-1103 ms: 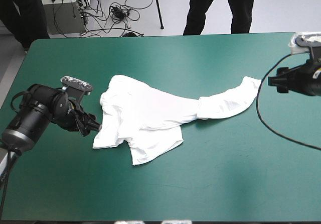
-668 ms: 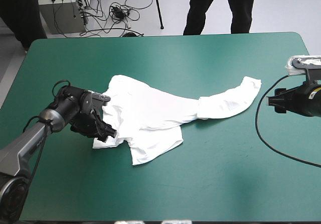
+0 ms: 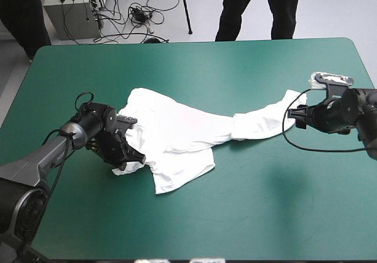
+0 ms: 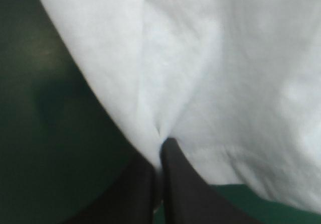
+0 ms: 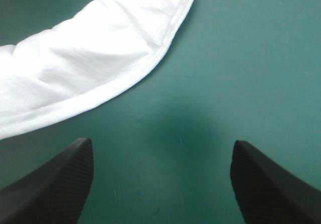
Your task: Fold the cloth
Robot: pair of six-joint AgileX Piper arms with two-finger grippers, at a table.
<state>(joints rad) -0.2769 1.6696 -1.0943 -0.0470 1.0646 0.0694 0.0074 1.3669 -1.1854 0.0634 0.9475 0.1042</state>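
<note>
Left gripper (image 4: 161, 147): the black fingers are pressed together on a fold of the T-shirt (image 4: 200, 58), and the cloth puckers where the tips meet. In the high view this grip sits at the shirt's near-left corner.

Right gripper (image 5: 161, 142): the fingers stand wide apart with nothing between them, still well above the bare teal-green cover (image 5: 241, 58). The shirt's hemmed right end lies just ahead and is not touched.

T-shirt: it lies on the table's middle, rumpled and only partly spread. The body bunches toward the left and a long strip trails out to the right.

Just changed: earlier the left gripper was beside the shirt on bare cover, and it has since come onto the corner and closed. The right arm has come in from the table's right edge to the trailing end.

Meaning for the task: one corner looks secured and the second grip is still to be made. No fold is made yet, and this step looks like taking hold to spread the shirt.

Risk: the pinched fold may hold more than one layer.
</note>
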